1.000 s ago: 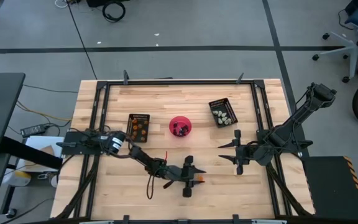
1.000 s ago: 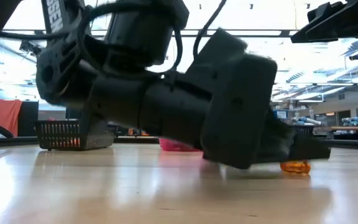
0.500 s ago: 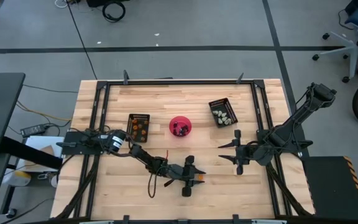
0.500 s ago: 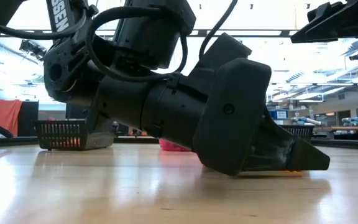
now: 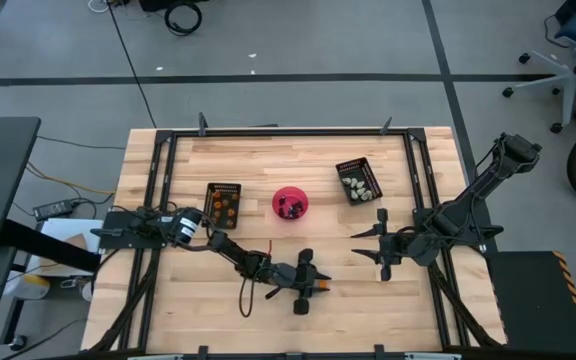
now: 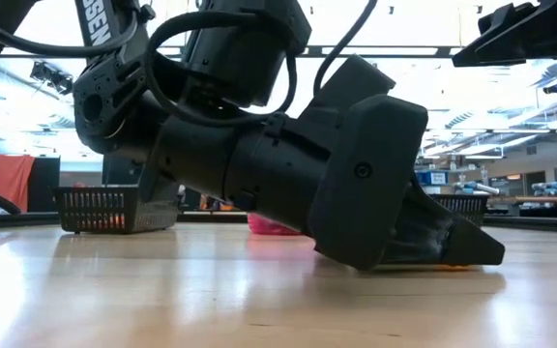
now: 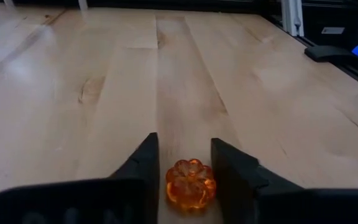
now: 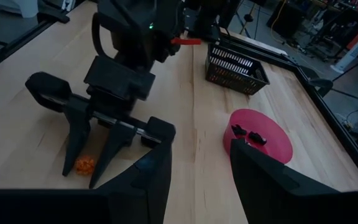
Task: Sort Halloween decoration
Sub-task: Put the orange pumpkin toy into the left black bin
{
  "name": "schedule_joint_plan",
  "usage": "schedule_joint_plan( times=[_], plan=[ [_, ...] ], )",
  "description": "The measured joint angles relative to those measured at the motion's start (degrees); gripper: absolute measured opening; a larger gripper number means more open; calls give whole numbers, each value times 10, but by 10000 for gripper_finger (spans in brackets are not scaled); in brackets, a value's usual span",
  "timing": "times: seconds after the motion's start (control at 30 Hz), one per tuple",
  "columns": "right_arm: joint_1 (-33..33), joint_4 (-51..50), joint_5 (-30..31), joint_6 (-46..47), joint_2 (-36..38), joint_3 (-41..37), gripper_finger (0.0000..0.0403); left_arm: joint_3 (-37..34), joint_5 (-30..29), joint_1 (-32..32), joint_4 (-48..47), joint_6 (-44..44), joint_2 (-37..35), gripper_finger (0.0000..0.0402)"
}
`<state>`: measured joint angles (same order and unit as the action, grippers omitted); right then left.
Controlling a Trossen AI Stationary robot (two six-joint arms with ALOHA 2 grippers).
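An orange pumpkin trinket [image 7: 191, 184] lies on the bare worktop [image 7: 185, 74], between the left gripper [image 7: 184, 163] jaws, which stand open either side of it without visibly touching, low enough to close on it. It likely belongs in the left tray [image 5: 222, 203] holding orange pieces; the right gripper [image 8: 196, 157] waits nearby, jaws open and empty.

Light wooden butcher-block table [image 5: 268, 170] w/ black metal frame around its edge. On it: black mesh rectangular tray [image 5: 223, 204] left of centre w/ orange trinkets inside; round pink plastic bowl [image 5: 290, 204] at centre w/ dark trinkets; second black mesh tray [image 5: 358, 181] to the right w/ whitish-grey pieces. Nr front edge, one small translucent orange pumpkin trinket [image 7: 191, 183] lies directly on the wood, well apart from the trays & bowl.
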<state>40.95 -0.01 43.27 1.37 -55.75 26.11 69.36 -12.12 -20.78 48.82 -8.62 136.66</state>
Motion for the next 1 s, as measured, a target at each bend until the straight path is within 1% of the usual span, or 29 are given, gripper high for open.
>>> schedule_joint_plan(
  times=[0.13, 0.2, 0.33, 0.47, 0.67, 0.83, 1.0],
  plan=[
    [0, 0, 0, 0, 0, 0, 167, -1, -1, 0, 0, -3, 0, 53],
    [0, 0, 0, 0, 0, 0, 167, -1, 0, 0, 1, -4, 1, 38],
    [0, 0, 0, 2, 0, 0, 167, -1, 0, -3, 1, 2, 1, 38],
    [0, -1, -2, 2, 0, 0, 167, -2, -8, -8, -23, 37, -15, 38],
    [0, -2, -3, 2, 0, 0, 167, -4, -65, -21, -184, 72, -82, 38],
    [0, -2, -8, 4, 0, 0, 167, -5, -107, -31, -286, 70, -137, 39],
    [0, -2, -10, 6, 0, 0, 167, -4, -171, -45, -381, 55, -181, 40]
  ],
)
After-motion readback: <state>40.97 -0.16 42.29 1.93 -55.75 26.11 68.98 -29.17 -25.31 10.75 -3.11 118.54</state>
